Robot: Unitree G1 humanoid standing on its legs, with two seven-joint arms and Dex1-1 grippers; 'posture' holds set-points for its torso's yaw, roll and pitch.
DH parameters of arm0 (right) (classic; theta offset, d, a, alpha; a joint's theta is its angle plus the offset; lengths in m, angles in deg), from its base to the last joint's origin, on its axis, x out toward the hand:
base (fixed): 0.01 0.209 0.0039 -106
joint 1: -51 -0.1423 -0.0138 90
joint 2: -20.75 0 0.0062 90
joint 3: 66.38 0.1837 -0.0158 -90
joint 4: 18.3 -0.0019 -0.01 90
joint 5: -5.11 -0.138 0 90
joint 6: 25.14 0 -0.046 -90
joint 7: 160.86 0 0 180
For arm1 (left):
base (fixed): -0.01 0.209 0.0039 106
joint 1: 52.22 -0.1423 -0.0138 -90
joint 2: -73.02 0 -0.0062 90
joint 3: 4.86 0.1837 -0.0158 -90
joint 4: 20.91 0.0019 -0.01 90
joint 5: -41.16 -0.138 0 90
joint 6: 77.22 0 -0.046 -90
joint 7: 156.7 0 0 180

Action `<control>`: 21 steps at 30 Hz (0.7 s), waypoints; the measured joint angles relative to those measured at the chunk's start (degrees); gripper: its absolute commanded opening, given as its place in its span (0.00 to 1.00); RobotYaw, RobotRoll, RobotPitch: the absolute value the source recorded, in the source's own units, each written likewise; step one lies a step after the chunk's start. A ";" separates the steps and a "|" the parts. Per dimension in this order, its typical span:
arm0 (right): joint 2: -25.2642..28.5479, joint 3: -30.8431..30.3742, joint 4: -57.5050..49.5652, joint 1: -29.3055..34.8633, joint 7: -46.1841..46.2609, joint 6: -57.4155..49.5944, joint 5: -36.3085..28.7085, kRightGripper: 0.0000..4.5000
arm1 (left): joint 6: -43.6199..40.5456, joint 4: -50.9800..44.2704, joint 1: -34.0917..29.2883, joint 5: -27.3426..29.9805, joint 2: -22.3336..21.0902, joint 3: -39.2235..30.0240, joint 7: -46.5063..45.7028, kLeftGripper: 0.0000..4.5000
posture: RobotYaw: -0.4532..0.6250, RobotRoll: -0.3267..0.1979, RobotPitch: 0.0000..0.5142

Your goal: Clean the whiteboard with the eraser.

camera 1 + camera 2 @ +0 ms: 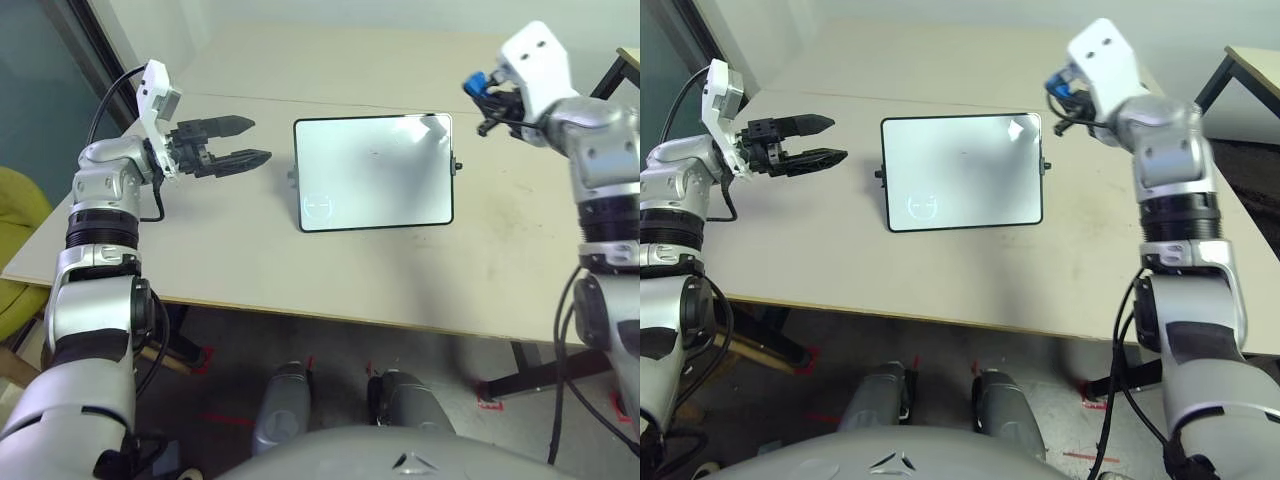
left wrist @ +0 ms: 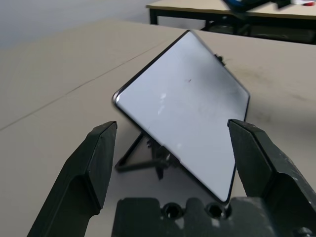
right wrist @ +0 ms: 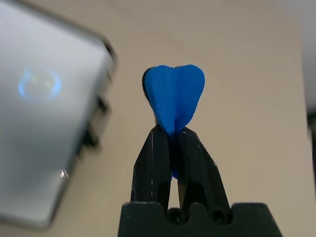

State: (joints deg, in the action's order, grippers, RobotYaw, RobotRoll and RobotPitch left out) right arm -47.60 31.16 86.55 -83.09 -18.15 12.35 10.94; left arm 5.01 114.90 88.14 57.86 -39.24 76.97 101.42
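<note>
- Right, bench [image 1: 250, 270] first: one pale top, carrying one whiteboard [image 1: 375, 170].
- Whiteboard sits mid-bench between the two arms, propped on a small stand at its back so the face tilts up; long axis runs left to right. Face looks mostly white: faint circle mark in its near-left corner, a tiny dark speck near the middle, no red squiggles that I can make out.
- Left pincer [image 1: 240, 140]: one, jaws apart, holding nothing, pointing level toward the board's left short edge, near it but not touching.
- Right pincer [image 3: 174, 129]: one, jaws clamped on the eraser [image 3: 174, 98], raised off the bench past the board's far-right corner, apart from it.
- Eraser: one, small blue block, upper lobe sticking out past the fingertips.
- Key relation: board lies to the left of and below the held eraser, so the right arm can set it down on the bench to the right of the board. Left pincer is nearer to the board.
</note>
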 measured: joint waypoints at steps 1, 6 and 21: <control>0.54 0.29 -0.58 1.67 0.63 -2.51 -0.20 0.00 | 0.01 0.00 -0.43 0.00 -0.42 -0.32 -0.15 1.00 | 0.56 0.62 0.11; -0.06 2.99 -1.12 5.88 4.14 -11.49 -2.67 0.00 | 0.19 -0.17 -1.49 0.02 -0.74 -1.04 -1.19 1.00 | 0.56 0.62 0.11; -7.19 6.96 -2.17 8.87 11.48 -26.67 -10.97 0.49 | -0.19 -2.38 -2.08 0.12 -0.54 -1.03 -1.23 1.00 | 0.57 0.62 0.11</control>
State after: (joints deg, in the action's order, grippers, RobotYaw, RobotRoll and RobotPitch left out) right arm -54.79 38.11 84.38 -74.23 -6.66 -14.31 -0.03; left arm 4.82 112.53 86.06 57.98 -39.78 75.94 100.19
